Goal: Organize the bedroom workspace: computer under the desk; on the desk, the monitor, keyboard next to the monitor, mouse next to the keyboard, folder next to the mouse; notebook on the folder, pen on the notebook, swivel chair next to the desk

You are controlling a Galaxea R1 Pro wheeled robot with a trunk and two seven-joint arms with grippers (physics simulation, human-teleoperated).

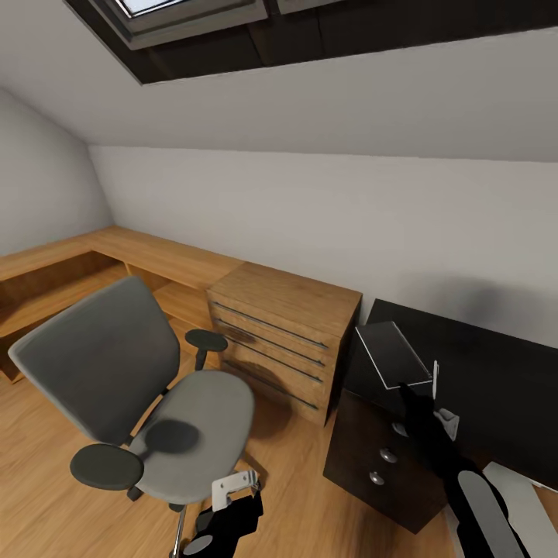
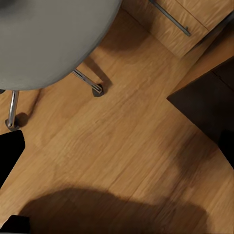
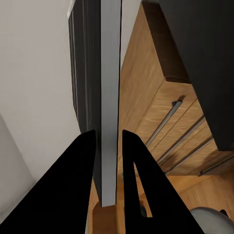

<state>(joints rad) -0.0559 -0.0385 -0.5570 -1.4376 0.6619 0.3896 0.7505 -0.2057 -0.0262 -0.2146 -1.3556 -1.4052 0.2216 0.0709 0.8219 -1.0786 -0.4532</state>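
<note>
A thin grey folder (image 1: 391, 353) hangs tilted over the left end of the black desk (image 1: 480, 364), and my right gripper (image 1: 418, 387) is shut on its near edge. In the right wrist view the folder (image 3: 110, 73) is edge-on, and the right gripper (image 3: 108, 139) has a finger pressed on each face. The grey swivel chair (image 1: 155, 387) stands on the wooden floor to the left, its seat bare. My left gripper (image 1: 229, 496) hangs low beside the chair's seat (image 2: 44, 39), open with nothing in it. Monitor, keyboard, mouse, notebook and pen are out of view.
A wooden drawer unit (image 1: 287, 333) stands between the chair and the desk, against the white wall. A low wooden shelf (image 1: 116, 256) runs along the left corner. The desk's front has drawers with round knobs (image 1: 380, 457). The sloped ceiling holds a skylight (image 1: 194, 15).
</note>
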